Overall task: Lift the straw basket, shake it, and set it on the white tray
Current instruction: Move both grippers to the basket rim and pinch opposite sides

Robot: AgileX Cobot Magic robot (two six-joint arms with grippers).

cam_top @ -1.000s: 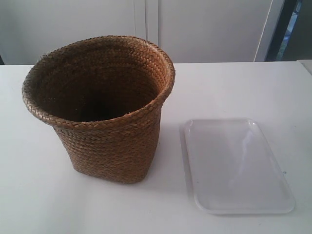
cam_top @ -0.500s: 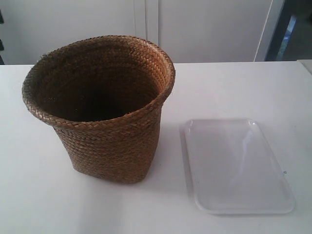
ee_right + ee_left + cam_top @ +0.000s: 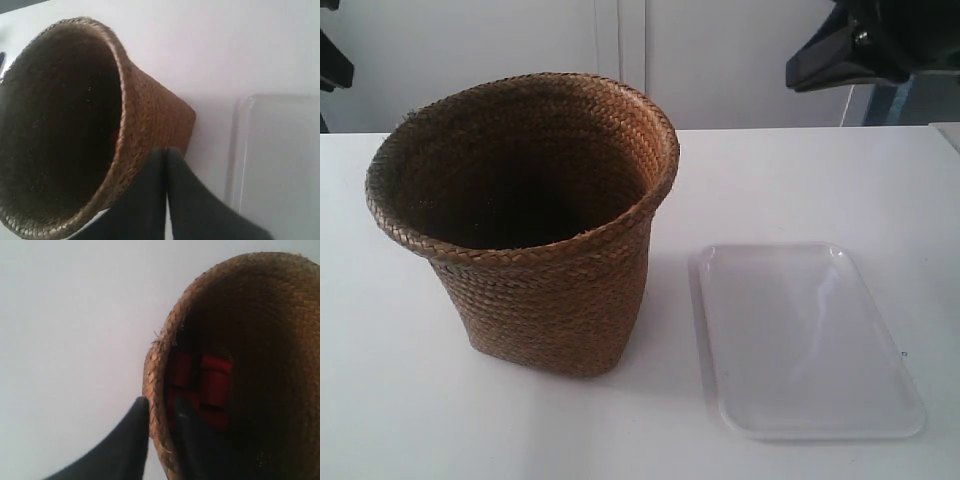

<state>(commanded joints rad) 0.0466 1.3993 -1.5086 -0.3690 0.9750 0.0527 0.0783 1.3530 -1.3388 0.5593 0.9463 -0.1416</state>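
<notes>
1. Since the earlier frame, the black arm at the exterior view's right [image 3: 855, 45] has come in at the upper corner, and the arm at the exterior view's left [image 3: 330, 65] shows as a small dark piece at the edge. Basket and tray have not shifted.
2. I see a plain, smooth white table [image 3: 790, 180] carrying both things. Behind it is a wall of flat white panels [image 3: 730, 60] split by vertical seams.
3. The tall brown woven straw basket [image 3: 550, 300] stands upright on the table, just beside the tray and not on it. Its braided rim flares wide, its coarse ribbed body tapers to a narrower base, and its inside is dark.
4. My left wrist view looks into the basket and shows red blocky shapes [image 3: 202, 385] at the bottom; I cannot tell what they are.
5. The flat, shallow white plastic tray [image 3: 810, 340] is rectangular with rounded corners, a low raised rim and a glossy face.
6. The left jaws are spread and hold nothing. Their dark fingers [image 3: 125, 450] appear either side of the rim, and I cannot tell whether they touch it. The right jaws are pressed together on nothing.
</notes>
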